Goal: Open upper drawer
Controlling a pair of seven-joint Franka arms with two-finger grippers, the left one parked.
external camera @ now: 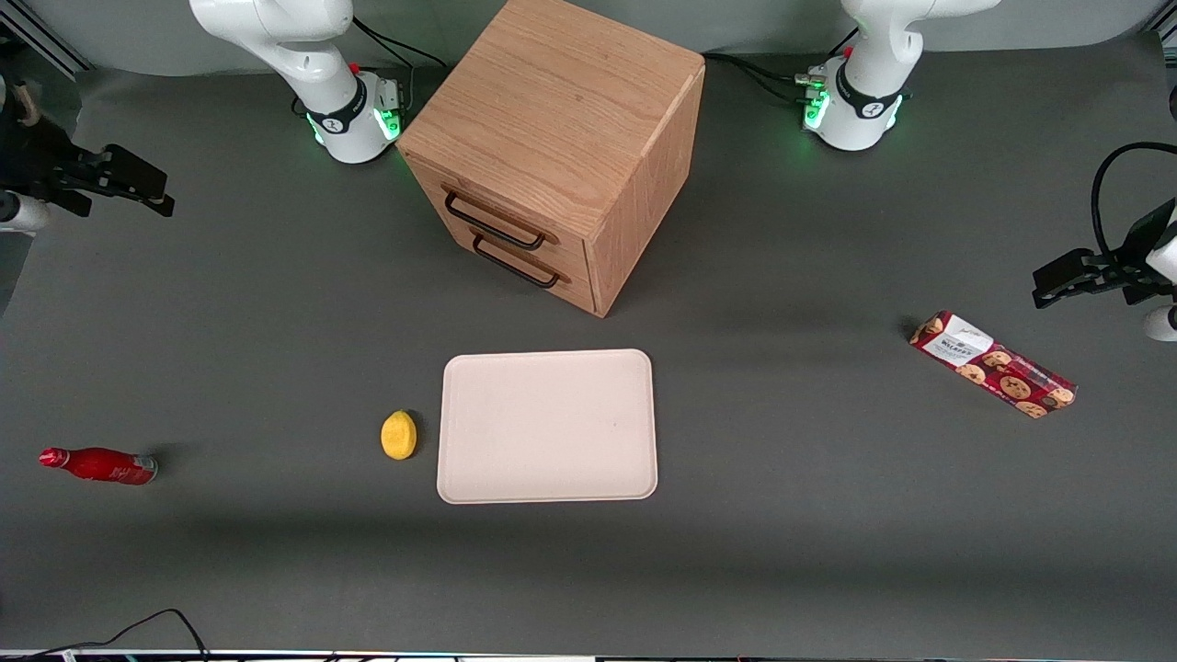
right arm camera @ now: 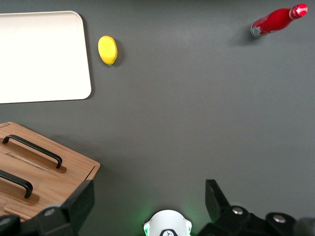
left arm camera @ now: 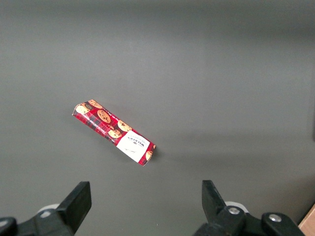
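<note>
I see the wooden cabinet (external camera: pixel 561 138) standing on the gray table (external camera: pixel 791 515), between the two arm bases. It is turned at a slant, so its front faces partly toward the camera and partly toward the working arm's end of the table. The upper drawer (external camera: pixel 501 204) is the top one of two in that front, and it is pushed all the way in. Its thin black handle (external camera: pixel 495 219) runs long and flat across the drawer front, slanting along with the cabinet. The lower drawer (external camera: pixel 522 259) sits right under it with the same kind of handle.

My gripper (external camera: pixel 138 188) is up in the air at the working arm's end of the table, well apart from the cabinet. Its fingers (right arm camera: pixel 81 204) are spread wide and hold nothing.

A pale tray (external camera: pixel 548 426) lies nearer the camera than the cabinet, with a yellow lemon (external camera: pixel 398 434) just beside it. A red bottle (external camera: pixel 99 465) lies on its side near my gripper's end. A cookie box (external camera: pixel 993 364) lies toward the parked arm's end.

From the wrist camera, the cabinet is cut off at the edge, so I only see part of the upper handle.
</note>
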